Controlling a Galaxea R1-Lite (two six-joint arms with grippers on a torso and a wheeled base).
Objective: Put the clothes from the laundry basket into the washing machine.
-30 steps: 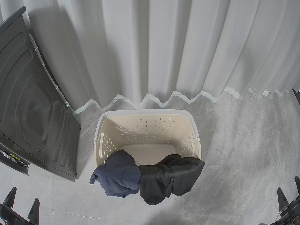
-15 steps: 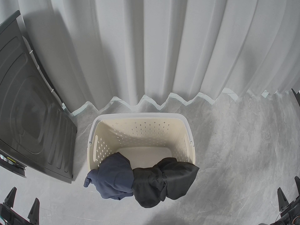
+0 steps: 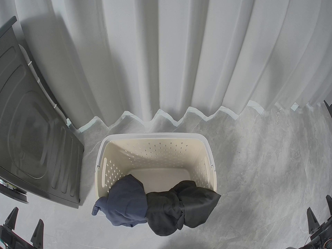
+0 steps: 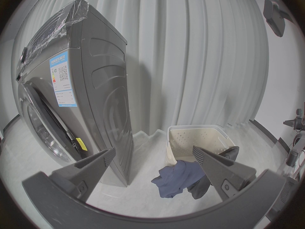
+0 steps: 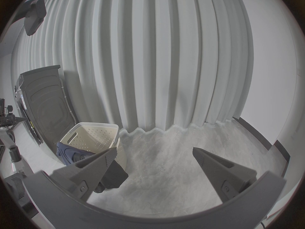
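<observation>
Slight head-camera shift only

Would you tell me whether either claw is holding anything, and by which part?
Nothing is held: the left claw and right claw are both open and empty.

1. The washing machine (image 3: 34, 139) is cut off by the head view's left edge.
2. The blue cloth (image 3: 126, 203) and the dark cloth (image 3: 180, 208) hide the near rim of the laundry basket (image 3: 155, 135).

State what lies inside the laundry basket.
The laundry basket shows a bare floor; a blue garment and a dark grey garment drape over its near rim, hiding that wall's inside.
</observation>
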